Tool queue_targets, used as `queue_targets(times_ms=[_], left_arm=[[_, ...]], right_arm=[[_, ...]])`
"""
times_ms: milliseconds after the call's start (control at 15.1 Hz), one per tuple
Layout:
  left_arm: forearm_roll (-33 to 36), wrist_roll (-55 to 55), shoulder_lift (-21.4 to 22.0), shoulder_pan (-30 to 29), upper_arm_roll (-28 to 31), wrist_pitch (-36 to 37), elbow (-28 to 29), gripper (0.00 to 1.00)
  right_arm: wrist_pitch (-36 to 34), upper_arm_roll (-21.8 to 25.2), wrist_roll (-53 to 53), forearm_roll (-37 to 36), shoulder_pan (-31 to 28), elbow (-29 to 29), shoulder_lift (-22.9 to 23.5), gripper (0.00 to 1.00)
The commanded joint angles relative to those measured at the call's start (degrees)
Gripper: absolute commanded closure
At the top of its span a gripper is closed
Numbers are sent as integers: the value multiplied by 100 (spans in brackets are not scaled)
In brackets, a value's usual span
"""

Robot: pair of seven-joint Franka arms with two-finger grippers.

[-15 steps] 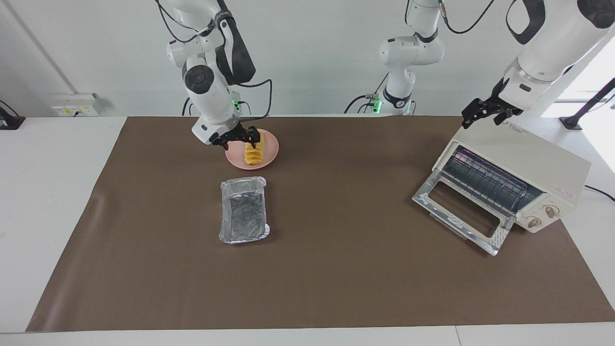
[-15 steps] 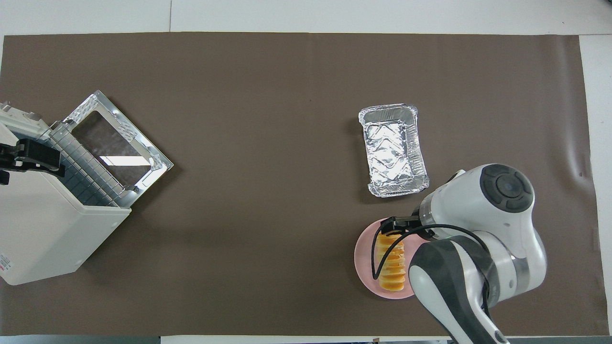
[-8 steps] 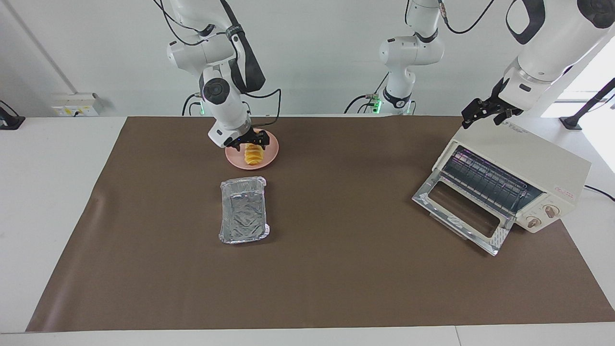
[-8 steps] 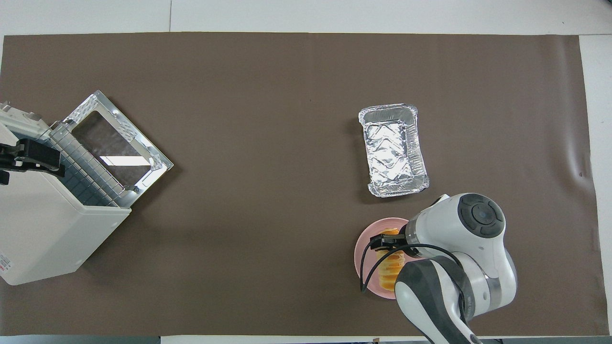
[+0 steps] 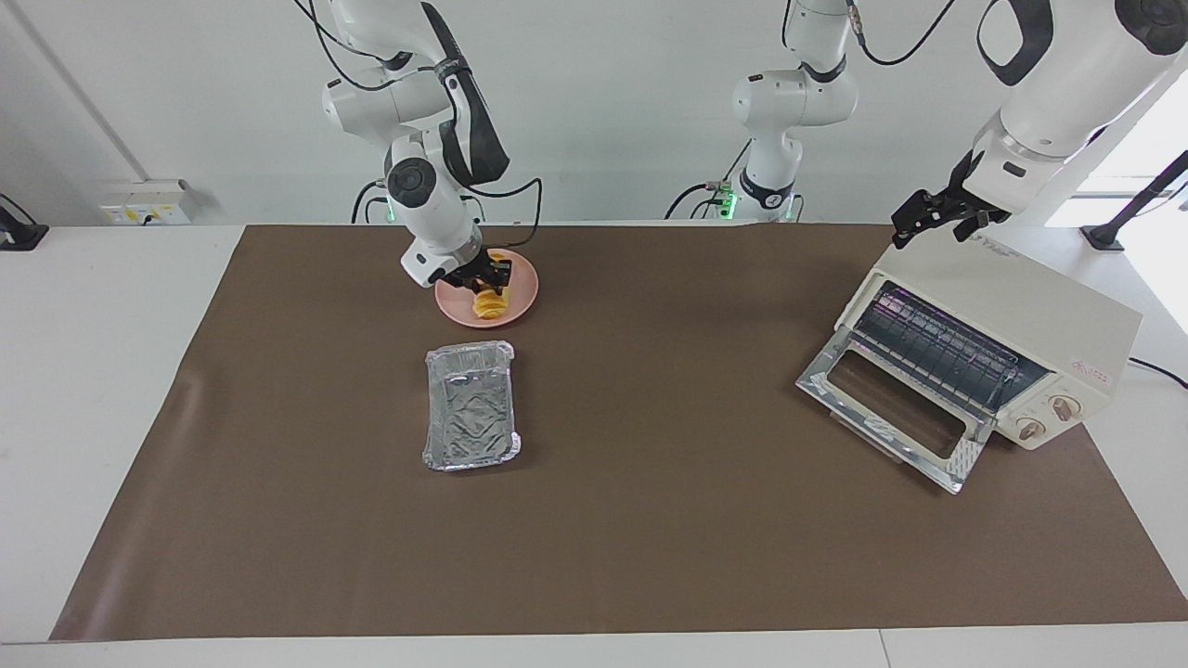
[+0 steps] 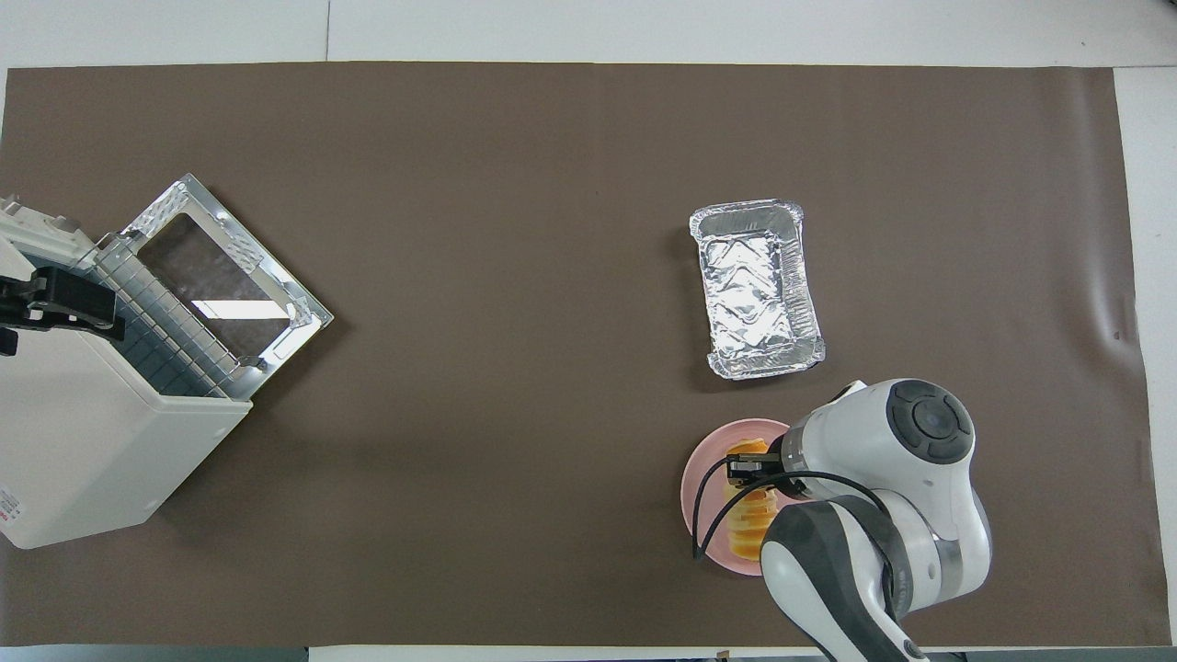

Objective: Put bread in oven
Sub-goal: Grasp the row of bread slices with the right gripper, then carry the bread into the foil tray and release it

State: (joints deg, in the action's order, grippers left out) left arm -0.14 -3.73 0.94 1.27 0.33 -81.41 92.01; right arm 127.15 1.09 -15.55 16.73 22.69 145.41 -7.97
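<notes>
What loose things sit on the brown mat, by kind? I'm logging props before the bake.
Bread: 1
Pink plate: 1
Foil tray: 1
Oven: 1
Total: 4

White wall, brown mat on white table, perhaps a window

Count: one bread loaf, one pink plate, one foil tray, one toaster oven, one brown table mat. Oven has two knobs, at its front's 3 o'clock end. Two robot arms in the facing view, two grippers: right gripper, left gripper.
</notes>
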Motion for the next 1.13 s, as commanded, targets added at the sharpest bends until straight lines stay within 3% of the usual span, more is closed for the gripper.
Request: queue_targets(times_ms=[0, 199, 332, 465, 730, 1062], left_arm=[[-48, -22, 117, 23, 38, -68, 98, 0], [-48, -22, 117, 23, 38, -68, 98, 0], [-48, -22, 117, 23, 38, -68, 98, 0], [-48, -22, 117, 23, 29, -68, 98, 0], [-48, -22, 117, 23, 38, -59, 98, 0], [-48, -14, 117, 23, 38, -68, 98, 0]], right_arm=[[56, -13, -45, 120, -37, 93, -143, 100], [-661, 22, -133, 137, -107, -493, -337, 100], [-1409, 49, -89, 120, -334, -1406, -232, 100], [-2033, 49, -28, 6, -555, -2713, 354, 100], [-1949, 49, 314, -487, -739, -4377, 1611, 100], [-518, 40, 869, -443, -802, -4601, 2588, 100]])
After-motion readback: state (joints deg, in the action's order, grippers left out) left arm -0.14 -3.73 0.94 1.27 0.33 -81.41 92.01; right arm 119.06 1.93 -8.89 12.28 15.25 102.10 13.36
